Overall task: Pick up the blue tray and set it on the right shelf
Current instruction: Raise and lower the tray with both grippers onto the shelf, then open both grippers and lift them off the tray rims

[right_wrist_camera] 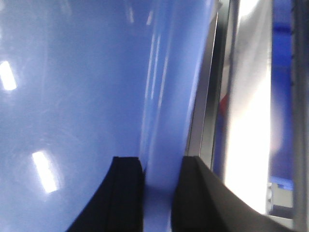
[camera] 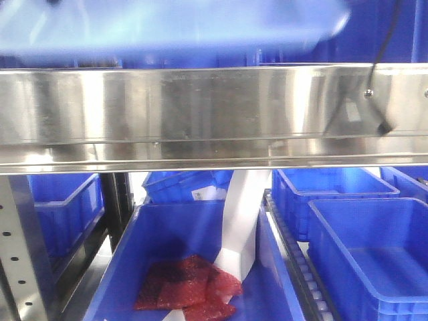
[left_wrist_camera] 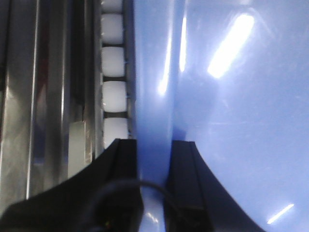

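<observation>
**Both hands pinching blue tray at shelf height**

Left hand (left_wrist_camera: pixel 153 145) is pinching the left rim of the blue tray (left_wrist_camera: pixel 231 121), with its black fingers (left_wrist_camera: pixel 123 159) pressing either side of the flared edge. Right hand (right_wrist_camera: pixel 161 162) is doing the same on the opposite rim, squeezing the plastic wall between its two fingers. Neither hand is showing in the front view.

The tray is appearing in the front view as a blurred light-blue band along the top, above the steel front of the shelf (camera: pixel 200 114). In the left wrist view, white rollers (left_wrist_camera: pixel 115 96) are running just beside the tray rim, with steel framing further left. I cannot tell whether the tray base is touching the shelf or hanging just over it.

Below the shelf, deeper storage bins (camera: pixel 361 254) are sitting on a lower level. One is holding red packets (camera: pixel 187 291). These are not task items.

Step, as a judgement: the grab is looking done and the placing phase is running, with the tray being carried over the shelf. The next move is calling for both arms lowering together, keeping the tray level until its base is bearing on the rollers. After that, both hands should be spreading at once and backing off without dragging the rim. One hand letting go early is risking a tip.
</observation>
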{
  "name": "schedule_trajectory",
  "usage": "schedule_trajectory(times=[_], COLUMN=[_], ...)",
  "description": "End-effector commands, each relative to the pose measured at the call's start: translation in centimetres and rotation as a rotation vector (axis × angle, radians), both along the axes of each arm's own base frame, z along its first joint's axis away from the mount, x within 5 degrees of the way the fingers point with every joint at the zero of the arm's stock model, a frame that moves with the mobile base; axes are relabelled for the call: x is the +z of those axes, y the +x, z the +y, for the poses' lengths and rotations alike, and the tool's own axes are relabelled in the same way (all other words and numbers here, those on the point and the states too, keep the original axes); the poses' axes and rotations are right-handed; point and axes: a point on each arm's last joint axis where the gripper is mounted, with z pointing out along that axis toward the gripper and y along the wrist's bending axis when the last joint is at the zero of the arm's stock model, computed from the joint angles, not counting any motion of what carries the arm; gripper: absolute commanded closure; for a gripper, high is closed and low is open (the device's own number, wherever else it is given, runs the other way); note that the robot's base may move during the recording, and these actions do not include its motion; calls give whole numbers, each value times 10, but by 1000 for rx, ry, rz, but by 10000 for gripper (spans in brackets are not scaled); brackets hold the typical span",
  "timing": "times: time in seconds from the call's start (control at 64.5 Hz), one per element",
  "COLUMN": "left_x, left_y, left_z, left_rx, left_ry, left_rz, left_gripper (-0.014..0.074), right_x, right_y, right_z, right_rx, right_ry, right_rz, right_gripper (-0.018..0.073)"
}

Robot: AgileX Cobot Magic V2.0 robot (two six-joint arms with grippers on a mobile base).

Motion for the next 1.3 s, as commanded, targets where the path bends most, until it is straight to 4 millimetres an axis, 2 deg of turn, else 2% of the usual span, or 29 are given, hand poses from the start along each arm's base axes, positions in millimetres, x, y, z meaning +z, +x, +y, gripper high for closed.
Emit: schedule_trajectory(times=[0.0, 0.124, 0.186, 0.279, 0.372, 0.465, 0.496, 0.574, 0.76, 0.884, 1.024, 1.148, 1.288], left_x=[20, 11, 9, 5, 5, 6, 7, 11, 33, 56, 73, 73, 64], left_y=[0, 9, 13, 18, 20, 21, 21, 19, 6, -15, -44, -73, -115], left_z=[2, 0, -1, -3, -3, -3, -3, -3, 1, 5, 8, 9, 15], left_rx=[6, 8, 6, 7, 8, 9, 9, 9, 4, -1, -16, -39, -69], left_ry=[1, 1, 0, -3, -7, -8, -9, -10, 5, 8, 61, 58, 24], left_rz=[-116, -123, -135, -146, -158, -170, -176, -178, -172, -211, -280, -335, -426], left_gripper=[645, 631, 577, 451, 295, 156, 132, 80, 80, 121, 217, 322, 425], right_x=[26, 15, 15, 16, 16, 16, 16, 17, 35, 57, 77, 80, 67], right_y=[4, 14, 16, 20, 22, 23, 23, 21, 7, -14, -39, -61, -88], right_z=[0, -2, -7, -15, -22, -25, -25, -24, -27, -33, -41, -48, -57], right_rx=[17, 6, -7, -29, -46, -53, -53, -52, -49, -48, -33, -13, -12], right_ry=[24, 0, 1, 5, 3, 1, 1, 11, 41, 52, 51, 37, 31], right_rz=[-151, -141, -147, -162, -161, -156, -155, -150, -170, -202, -243, -265, -279], right_gripper=[503, 495, 438, 280, 78, -61, -78, -60, -52, -52, -38, 118, 424])
